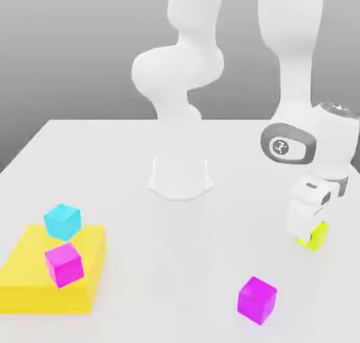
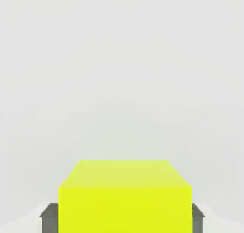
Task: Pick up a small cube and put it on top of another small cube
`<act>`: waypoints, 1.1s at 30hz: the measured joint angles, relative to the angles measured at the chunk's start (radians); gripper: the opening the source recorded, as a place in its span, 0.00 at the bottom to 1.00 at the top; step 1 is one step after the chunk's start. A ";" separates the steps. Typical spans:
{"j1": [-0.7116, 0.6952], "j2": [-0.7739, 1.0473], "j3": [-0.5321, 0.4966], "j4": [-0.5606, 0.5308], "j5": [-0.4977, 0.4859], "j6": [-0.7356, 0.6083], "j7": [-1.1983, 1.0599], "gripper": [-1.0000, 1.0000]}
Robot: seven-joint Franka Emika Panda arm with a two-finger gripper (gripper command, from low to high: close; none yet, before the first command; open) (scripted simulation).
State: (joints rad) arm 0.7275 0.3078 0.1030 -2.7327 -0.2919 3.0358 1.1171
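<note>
The small lime-yellow cube (image 1: 316, 236) sits on the white table at the exterior view's right. My gripper (image 1: 308, 232) has come straight down over it and is shut on it. In the hand view the cube (image 2: 125, 198) lies between the grey finger pads (image 2: 48, 218), which press against its two sides. A magenta cube (image 1: 256, 300) of the same size stands on the table nearer the front. A cyan cube (image 1: 62, 221) and a second magenta cube (image 1: 64, 264) rest on a large flat yellow block (image 1: 28, 278) at the exterior view's left.
The arm's white base (image 1: 180, 176) stands at the middle of the table (image 1: 140, 264), behind all the cubes. Bare table surface lies between the flat yellow block and the cubes on the right.
</note>
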 joint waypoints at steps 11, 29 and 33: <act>-0.141 -0.248 0.100 -0.035 0.248 -0.209 -0.210 0.00; -0.677 -0.346 -0.168 0.130 0.287 -0.469 -0.476 0.00; -0.794 -0.366 -0.232 0.167 0.281 -0.526 -0.525 0.00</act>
State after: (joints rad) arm -0.0661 -0.0578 -0.1287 -2.5655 -0.0109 2.5098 0.5917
